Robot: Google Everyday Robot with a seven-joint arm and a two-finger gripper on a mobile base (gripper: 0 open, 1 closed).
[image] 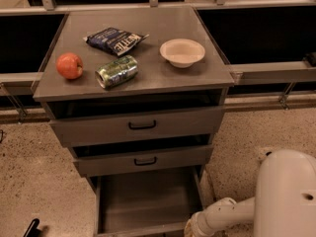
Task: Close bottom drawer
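Observation:
The bottom drawer [148, 201] of the grey cabinet is pulled far out, and its deep plain tray shows empty. Its front runs along the lower edge of the view, and its handle is hidden. My white arm [222, 216] reaches in from the lower right and ends beside the drawer's front right corner. My gripper is at the lower edge of the view, partly in sight.
The middle drawer [143, 161] and top drawer [140, 126] stand slightly out. On the cabinet top lie an apple [69, 65], a green can [117, 71], a chip bag [114, 40] and a white bowl [182, 52]. A black object [32, 227] lies on the floor at left.

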